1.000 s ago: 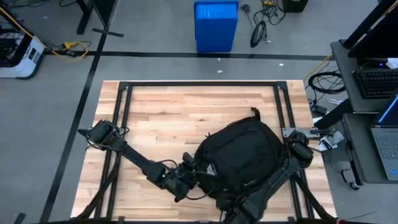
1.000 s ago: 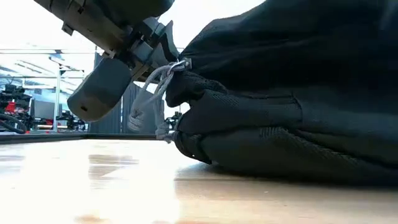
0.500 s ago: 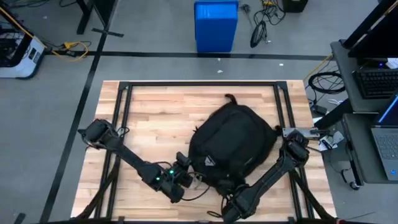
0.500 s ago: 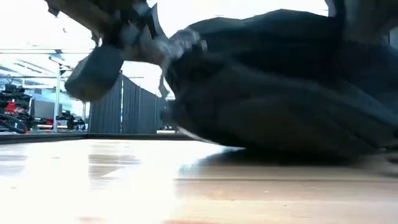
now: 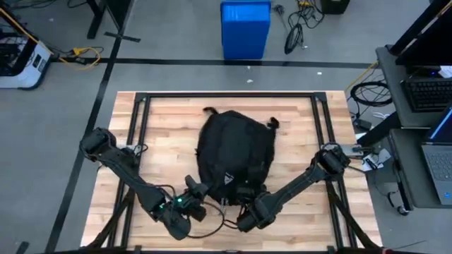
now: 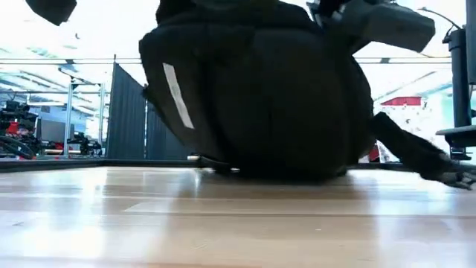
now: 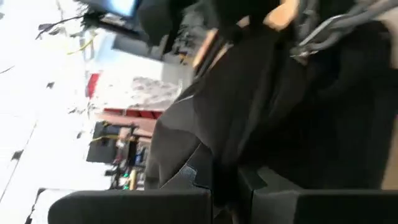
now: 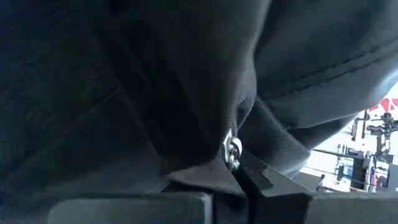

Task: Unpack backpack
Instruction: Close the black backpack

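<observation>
The black backpack (image 5: 234,147) lies lengthwise in the middle of the wooden table, its white logo patch (image 5: 228,178) toward the near edge. In the low view the backpack (image 6: 260,89) bulges up, its underside (image 6: 275,170) resting on the table. One strap (image 6: 416,152) trails onto the table. My left gripper (image 5: 203,192) and my right gripper (image 5: 247,200) both sit at the pack's near end, each shut on black fabric. My left gripper (image 7: 231,186) pinches a fold of the backpack's black fabric (image 7: 227,158) between its two fingers, at the near left of the pack. Grey cords (image 7: 323,31) hang beside the place. My right gripper (image 8: 239,180) pinches the fabric edge right beside a metal zipper pull (image 8: 233,152), at the near right of the pack.
Black frame rails (image 5: 226,95) border the tabletop. Bare wood (image 5: 159,134) lies left of the pack and more (image 5: 300,141) lies to its right. A blue bin (image 5: 245,28) stands on the floor beyond the far edge, and a desk with a laptop (image 5: 438,152) stands to the right.
The backpack has slid from the table's near right toward the middle and the far edge. It has turned about, so its top end now points at the far edge. My right gripper has gone toward the table's left and away from the near edge, along with the pack's near end.
</observation>
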`<state>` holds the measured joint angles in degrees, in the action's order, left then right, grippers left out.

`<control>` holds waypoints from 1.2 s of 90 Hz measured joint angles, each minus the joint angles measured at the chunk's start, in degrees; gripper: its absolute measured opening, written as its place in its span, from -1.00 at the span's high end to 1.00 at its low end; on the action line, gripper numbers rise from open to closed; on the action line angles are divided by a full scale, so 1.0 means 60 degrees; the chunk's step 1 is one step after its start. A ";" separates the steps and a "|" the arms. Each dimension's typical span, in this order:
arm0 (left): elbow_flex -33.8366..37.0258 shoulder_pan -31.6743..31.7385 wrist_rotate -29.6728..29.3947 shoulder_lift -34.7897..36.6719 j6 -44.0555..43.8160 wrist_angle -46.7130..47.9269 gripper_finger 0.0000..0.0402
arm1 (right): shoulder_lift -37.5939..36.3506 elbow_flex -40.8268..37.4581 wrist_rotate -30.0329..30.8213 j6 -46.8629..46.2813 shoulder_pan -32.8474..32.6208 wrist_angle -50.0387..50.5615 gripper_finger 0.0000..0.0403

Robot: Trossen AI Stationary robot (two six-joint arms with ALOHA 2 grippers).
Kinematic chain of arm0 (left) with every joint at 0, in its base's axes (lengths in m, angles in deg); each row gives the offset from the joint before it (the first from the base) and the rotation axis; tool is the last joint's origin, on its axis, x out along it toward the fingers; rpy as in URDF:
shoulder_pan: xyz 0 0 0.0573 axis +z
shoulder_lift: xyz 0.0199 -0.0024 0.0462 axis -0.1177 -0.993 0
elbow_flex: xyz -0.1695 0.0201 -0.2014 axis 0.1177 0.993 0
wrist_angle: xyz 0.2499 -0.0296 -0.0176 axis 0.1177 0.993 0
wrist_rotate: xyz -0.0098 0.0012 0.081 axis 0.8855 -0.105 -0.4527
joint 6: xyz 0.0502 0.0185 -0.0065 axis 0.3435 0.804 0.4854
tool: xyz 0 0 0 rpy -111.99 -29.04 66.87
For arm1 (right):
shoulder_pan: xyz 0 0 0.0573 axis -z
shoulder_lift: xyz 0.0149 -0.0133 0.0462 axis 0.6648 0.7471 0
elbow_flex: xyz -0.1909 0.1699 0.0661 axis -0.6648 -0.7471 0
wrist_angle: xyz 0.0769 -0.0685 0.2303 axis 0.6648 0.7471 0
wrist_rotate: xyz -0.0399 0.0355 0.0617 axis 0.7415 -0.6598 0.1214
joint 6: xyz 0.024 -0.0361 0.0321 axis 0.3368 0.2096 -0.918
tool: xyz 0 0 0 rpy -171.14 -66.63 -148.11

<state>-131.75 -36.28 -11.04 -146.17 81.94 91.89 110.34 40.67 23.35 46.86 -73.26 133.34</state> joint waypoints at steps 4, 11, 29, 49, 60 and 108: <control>0.0000 -0.0027 0.0381 -0.0001 -0.0143 0.0011 0.99 | 0.0000 -0.0004 0.0024 0.0004 0.0064 0.0033 0.97; 0.0000 -0.0030 0.1101 -0.0001 -0.0619 0.0003 0.99 | 0.0000 -0.0004 0.0054 0.0025 0.0170 0.0078 0.97; 0.0000 -0.0099 0.1643 -0.0015 -0.1217 0.0073 0.99 | 0.0000 -0.0004 0.0528 0.0295 0.0425 0.0175 0.97; 0.0000 0.0215 0.2484 -0.0015 -0.2531 0.0723 0.99 | 0.0000 -0.0025 0.0615 0.0536 0.0697 -0.0038 0.96; -0.0001 0.0448 0.2862 -0.0015 -0.2935 0.0969 0.99 | 0.0000 -0.0049 0.0644 0.0740 0.0832 -0.0094 0.96; 0.1337 0.1525 0.3922 -0.0015 -0.4402 0.0881 0.99 | -0.0022 -0.2248 0.0313 0.0639 0.1182 -0.1926 0.95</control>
<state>-123.73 -27.13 12.50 -146.26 55.53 97.17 110.21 27.18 25.23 50.70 -66.17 121.78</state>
